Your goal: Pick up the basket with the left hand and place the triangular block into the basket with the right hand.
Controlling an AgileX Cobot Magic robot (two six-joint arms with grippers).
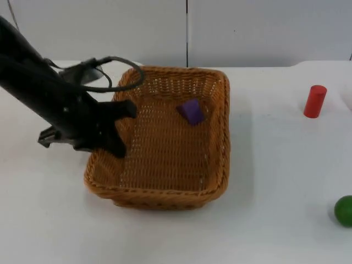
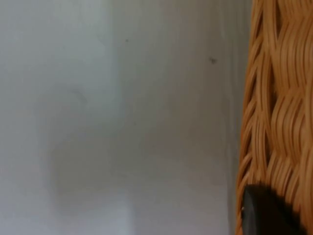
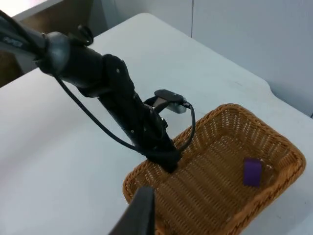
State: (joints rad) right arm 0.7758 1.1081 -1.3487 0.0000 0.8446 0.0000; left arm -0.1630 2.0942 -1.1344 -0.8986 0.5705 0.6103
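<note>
Triangular block (image 1: pixel 191 111): you will find the purple piece lying on the basket floor, toward the partition-wall end and nearer the basket's right wall than its left.
Basket (image 1: pixel 215 181): brown wicker, rectangular, open side up, held a little off the bench (image 1: pixel 275 220); your landmark for every other entry.
Left end effector (image 1: pixel 122 127): at the basket's left rim, one finger inside the wall and one outside, closed on that rim. In the left wrist view you see the weave (image 2: pixel 279 122) right against a black fingertip (image 2: pixel 264 213).
Right end effector: seen in the right wrist view as one black fingertip (image 3: pixel 142 210), held high above the bench and looking down on the basket and the left arm; you cannot tell how its fingers stand.
Red cylinder (image 1: pixel 315 101): upright, well apart from the basket's right side.
Green ball (image 1: pixel 344 210): well right of the basket's near corner, at the bench edge.
</note>
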